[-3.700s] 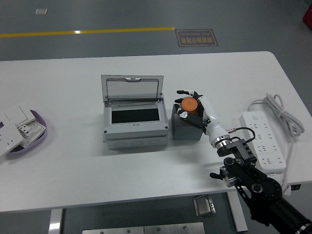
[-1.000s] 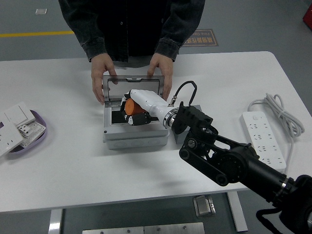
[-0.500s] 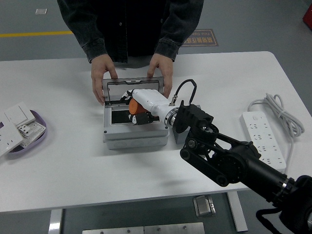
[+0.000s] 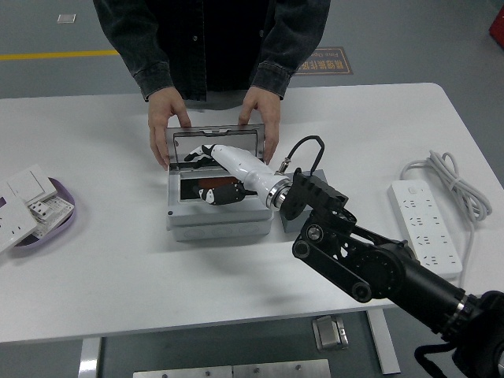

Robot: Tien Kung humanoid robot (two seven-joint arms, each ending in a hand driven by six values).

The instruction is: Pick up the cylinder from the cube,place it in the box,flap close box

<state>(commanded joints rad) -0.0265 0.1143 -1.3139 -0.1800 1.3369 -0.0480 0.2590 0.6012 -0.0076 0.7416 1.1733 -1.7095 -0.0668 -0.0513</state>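
Observation:
The grey box (image 4: 214, 222) stands open at the table's middle, its clear lid (image 4: 193, 142) tilted up at the back. My right hand (image 4: 223, 191) reaches down into the box opening, its fingers spread open above the orange cylinder (image 4: 207, 188), which sits low and shadowed inside the box. The dark grey cube (image 4: 317, 175) stands right of the box, mostly hidden behind my right forearm. A person at the far side holds the lid's two sides, with one hand (image 4: 161, 126) on the left and the other hand (image 4: 261, 118) on the right.
A white power strip (image 4: 429, 228) with its coiled cable lies at the right. A purple tray (image 4: 57, 216) with white switch plates sits at the left edge. My right arm (image 4: 370, 264) crosses the table's front right.
My right hand has carried the cylinder from the dark grey cube over into the box. The person's hands have stayed on the lid, which leans a little further forward.

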